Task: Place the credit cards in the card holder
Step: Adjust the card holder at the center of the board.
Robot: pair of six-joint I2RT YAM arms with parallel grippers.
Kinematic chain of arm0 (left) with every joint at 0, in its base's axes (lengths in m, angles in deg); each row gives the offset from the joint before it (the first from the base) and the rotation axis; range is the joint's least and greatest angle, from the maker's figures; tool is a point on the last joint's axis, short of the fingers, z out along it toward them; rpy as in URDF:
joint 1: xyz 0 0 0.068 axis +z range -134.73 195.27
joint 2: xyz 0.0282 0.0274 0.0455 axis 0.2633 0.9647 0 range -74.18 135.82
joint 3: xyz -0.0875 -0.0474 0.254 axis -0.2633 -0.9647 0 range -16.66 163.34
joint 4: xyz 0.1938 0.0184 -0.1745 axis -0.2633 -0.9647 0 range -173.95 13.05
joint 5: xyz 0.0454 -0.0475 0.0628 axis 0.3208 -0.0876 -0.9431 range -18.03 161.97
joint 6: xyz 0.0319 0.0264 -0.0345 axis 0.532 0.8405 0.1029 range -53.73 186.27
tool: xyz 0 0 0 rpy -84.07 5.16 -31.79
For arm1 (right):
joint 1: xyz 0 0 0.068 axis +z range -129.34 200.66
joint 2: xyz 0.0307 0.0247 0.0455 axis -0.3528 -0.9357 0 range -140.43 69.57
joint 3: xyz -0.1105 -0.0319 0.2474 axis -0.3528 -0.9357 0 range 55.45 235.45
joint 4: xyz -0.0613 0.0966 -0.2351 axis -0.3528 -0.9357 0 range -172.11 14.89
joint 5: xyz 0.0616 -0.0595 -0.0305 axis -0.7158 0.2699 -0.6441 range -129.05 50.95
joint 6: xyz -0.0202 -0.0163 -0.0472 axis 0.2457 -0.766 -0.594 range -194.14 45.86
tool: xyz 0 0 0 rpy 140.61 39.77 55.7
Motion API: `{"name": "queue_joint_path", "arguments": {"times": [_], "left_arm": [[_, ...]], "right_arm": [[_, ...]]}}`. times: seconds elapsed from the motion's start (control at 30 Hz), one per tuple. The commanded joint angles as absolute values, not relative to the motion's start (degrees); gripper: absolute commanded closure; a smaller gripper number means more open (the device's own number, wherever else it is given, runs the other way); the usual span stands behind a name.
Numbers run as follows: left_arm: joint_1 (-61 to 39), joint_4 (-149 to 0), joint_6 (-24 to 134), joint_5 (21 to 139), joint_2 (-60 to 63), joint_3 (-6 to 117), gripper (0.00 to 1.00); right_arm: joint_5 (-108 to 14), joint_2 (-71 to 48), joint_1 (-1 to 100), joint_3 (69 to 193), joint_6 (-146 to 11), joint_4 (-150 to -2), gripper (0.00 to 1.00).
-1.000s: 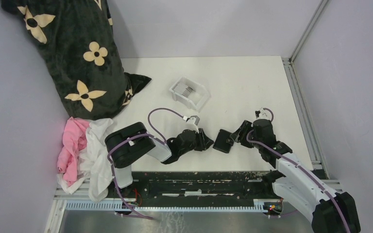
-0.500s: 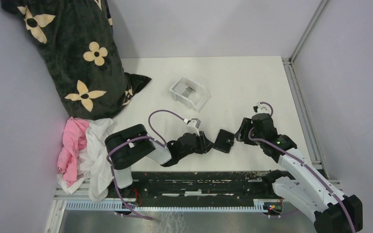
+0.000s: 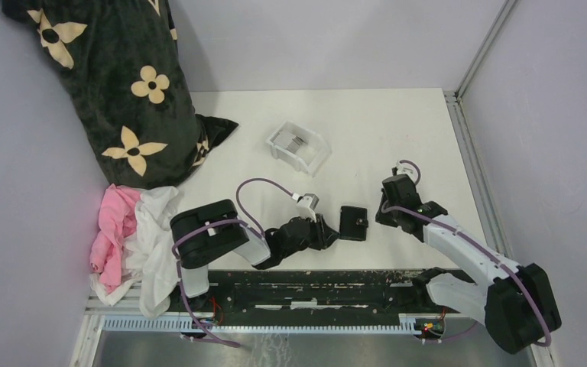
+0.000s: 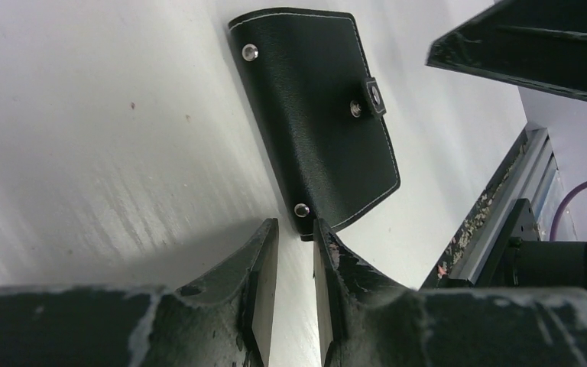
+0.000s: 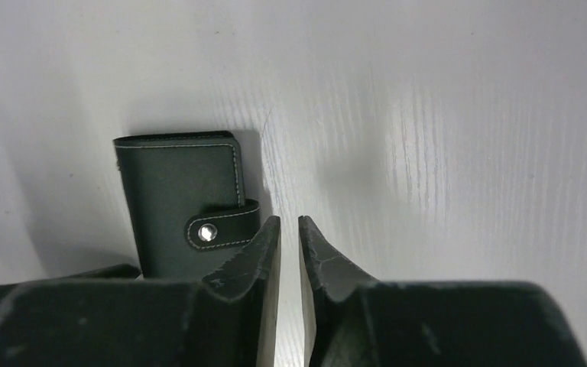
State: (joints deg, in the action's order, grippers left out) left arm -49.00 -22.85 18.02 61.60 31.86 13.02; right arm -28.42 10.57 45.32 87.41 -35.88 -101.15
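The black card holder point(image 3: 353, 223) lies closed and flat on the white counter point(image 3: 382, 130), low in the overhead frame, just right of centre, its snap tab point(image 5: 222, 229) unfastened. The left tool point(image 3: 329, 233) lies low against the counter at the holder's lower-left edge. In the left wrist view its fingers point(image 4: 264, 252) are drawn in to a narrow slit, with the holder's near corner right at the tips and bare counter showing through the gap. The right tool point(image 3: 386, 214) sits just right of the holder, apart from it. Its wrist camera shows the fingers point(image 5: 269, 245) likewise pinched nearly together with nothing between them, the holder just left of them in that frame. The credit cards point(image 3: 290, 141), a grey stack, stand in a clear plastic tray point(image 3: 317, 157) above centre, well apart from both tools. A dark flower-print cushion point(image 3: 122, 84) fills the upper left, and pink and white cloth point(image 3: 134, 229) lies bunched at the counter's left edge.
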Motion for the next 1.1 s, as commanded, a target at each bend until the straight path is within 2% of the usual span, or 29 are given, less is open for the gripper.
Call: {"name": "queue_joint_path", "arguments": {"times": [0.0,0.17,0.4,0.63,0.87,1.07], "left_arm": [[-50.33,-24.71,22.24,61.25,33.8,12.7,0.68],[-51.02,-24.36,21.95,60.92,33.9,12.57,0.69],[-52.03,-24.12,19.74,61.28,35.01,13.35,0.69],[-54.19,-40.96,21.41,59.76,29.6,17.74,0.68],[-55.14,-45.23,19.64,55.09,22.52,14.51,0.67],[-55.11,-46.55,19.85,47.76,16.68,12.91,0.64]], "right_arm": [[-26.36,5.89,45.52,87.89,-35.53,-94.61,0.83],[-28.18,-2.2,45.49,89.15,-36.18,-89.77,0.89],[-27.21,-8.85,45.39,93.76,-38.98,-87.31,0.88],[-26.85,-10.07,45.5,99.77,-37.51,-86.31,0.78],[-23.51,-3.11,46.27,101.0,-41.63,-89.75,0.69],[-23.2,-3.22,51.19,100.84,-45.29,-93.95,0.65]]}}
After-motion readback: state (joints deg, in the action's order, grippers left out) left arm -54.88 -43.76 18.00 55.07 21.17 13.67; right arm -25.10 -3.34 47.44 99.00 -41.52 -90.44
